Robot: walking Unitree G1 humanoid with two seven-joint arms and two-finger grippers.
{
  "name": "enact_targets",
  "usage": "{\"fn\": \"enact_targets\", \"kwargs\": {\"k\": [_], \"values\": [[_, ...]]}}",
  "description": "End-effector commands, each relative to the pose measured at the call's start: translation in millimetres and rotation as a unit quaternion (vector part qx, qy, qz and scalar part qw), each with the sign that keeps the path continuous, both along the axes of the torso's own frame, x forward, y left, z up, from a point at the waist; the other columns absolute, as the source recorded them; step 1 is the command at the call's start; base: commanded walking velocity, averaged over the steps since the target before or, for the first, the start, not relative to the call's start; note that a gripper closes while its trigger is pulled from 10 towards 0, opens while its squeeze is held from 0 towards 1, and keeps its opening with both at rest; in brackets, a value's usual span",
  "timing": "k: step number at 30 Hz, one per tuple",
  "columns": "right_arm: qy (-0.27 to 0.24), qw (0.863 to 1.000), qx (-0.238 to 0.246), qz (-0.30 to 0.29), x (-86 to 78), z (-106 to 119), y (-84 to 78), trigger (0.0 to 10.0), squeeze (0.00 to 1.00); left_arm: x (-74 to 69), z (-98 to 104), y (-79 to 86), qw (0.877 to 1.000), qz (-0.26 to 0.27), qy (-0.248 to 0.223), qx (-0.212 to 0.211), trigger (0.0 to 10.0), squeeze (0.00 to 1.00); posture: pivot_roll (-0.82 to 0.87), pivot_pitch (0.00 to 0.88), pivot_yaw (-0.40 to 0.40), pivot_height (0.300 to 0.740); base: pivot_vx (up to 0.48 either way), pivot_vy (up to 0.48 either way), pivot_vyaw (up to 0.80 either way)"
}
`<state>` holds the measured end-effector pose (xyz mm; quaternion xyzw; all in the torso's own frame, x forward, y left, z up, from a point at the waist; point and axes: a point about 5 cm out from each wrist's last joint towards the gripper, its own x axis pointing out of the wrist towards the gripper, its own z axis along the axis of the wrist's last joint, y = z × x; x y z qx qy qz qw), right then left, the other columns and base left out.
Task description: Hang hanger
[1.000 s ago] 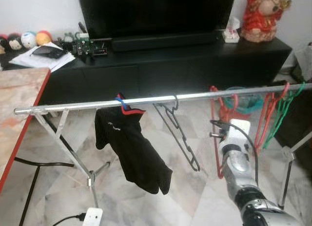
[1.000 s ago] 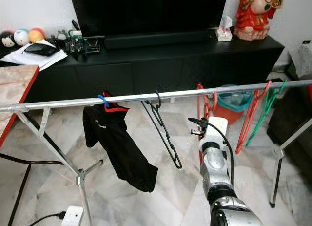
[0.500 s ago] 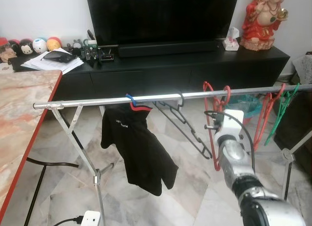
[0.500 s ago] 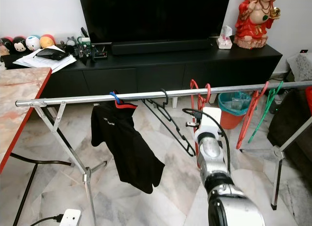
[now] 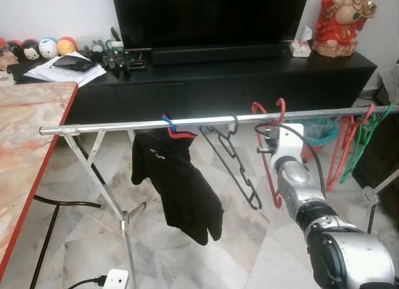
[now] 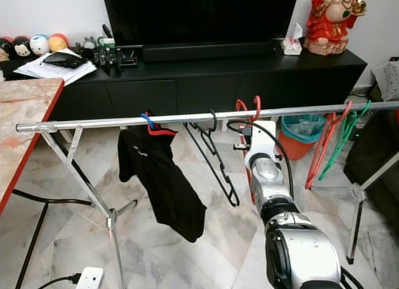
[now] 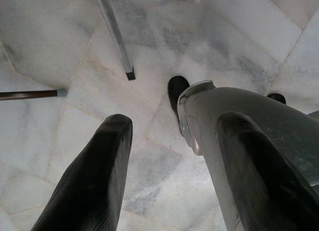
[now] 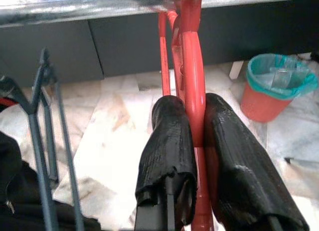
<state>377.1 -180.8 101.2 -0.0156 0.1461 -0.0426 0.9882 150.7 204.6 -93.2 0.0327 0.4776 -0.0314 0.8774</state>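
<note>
R pincer (image 8: pixel 192 136) — red hanger (image 8: pixel 192 66) clamped

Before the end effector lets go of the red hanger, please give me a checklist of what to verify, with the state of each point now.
1. Right end effector clamped on red hanger: ok.
2. Red hanger's hook over the metal rail: ok.
3. Hook fully seated, bearing its own weight: cannot tell.
4. Black hanger apart from red hanger: ok.
5. Left end effector idle, open, low over the floor: ok.

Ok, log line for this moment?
right hand: shut on red hanger | hooks at rail | left hand: open, idle
</note>
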Motion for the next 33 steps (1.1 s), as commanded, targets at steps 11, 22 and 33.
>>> {"fn": "enact_targets", "kwargs": {"k": [11,22,33], "values": [[0.048,0.997,0.022,-0.050,1.2,2,-16.5,10.0,0.00,-5.5,-2,3.5,1.000,-0.002,0.013,0.004,10.0,0.00,-0.02,0.000,0.005,0.740,0.000,0.000,0.00],[0.026,0.999,0.021,-0.038,7.7,15,-18.3,10.0,0.00,-8.4,-2,6.8,1.000,-0.002,0.015,0.007,10.0,0.00,-0.01,0.000,0.009,0.740,0.000,0.000,0.00],[0.026,0.999,0.001,-0.024,10.5,21,-17.9,10.0,0.00,-24.5,-7,7.0,1.000,-0.003,0.026,0.002,10.0,0.00,-0.01,0.000,0.011,0.740,0.000,0.000,0.00]]}}
